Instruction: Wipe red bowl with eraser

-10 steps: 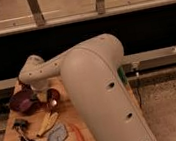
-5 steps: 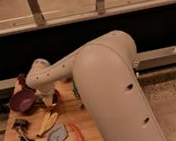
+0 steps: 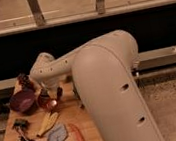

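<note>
Gripper (image 3: 44, 96) over red bowl (image 3: 50, 102), 3 o'clock of purple bowl (image 3: 22, 100); grip state can't tell, eraser unseen; wipe w/ light circular strokes.

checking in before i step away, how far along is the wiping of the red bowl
Done: the arm has reached out, so the gripper sits right over the round glossy orange-red bowl, beside the dark purple bowl on the wooden table. In hand: the gripper looks to be at the bowl's rim, but the small black eraser cannot be made out there. Left: the wipe itself, which nothing here confirms, then pulling the arm away.
</note>
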{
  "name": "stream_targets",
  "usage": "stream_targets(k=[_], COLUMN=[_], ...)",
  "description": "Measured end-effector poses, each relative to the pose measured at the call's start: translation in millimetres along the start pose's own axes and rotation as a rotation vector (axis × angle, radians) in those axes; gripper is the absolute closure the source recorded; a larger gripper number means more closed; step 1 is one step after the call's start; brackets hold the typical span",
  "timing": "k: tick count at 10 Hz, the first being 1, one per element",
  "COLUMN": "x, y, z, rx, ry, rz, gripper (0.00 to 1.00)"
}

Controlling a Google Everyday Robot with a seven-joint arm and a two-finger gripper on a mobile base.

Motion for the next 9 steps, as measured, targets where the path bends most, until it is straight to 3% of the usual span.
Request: stream_targets(k=[4,6,9], x=[-48.3,-52.4,-35.6], y=[-16.3,-5.0,21.8], z=[1.4,-9.1,-17.0], rx=[0.01,0.011,0.0], ry=[-0.043,-0.072,-0.083], rz=[-0.063,-0.093,-0.096], gripper=[1.0,1.0,1.0])
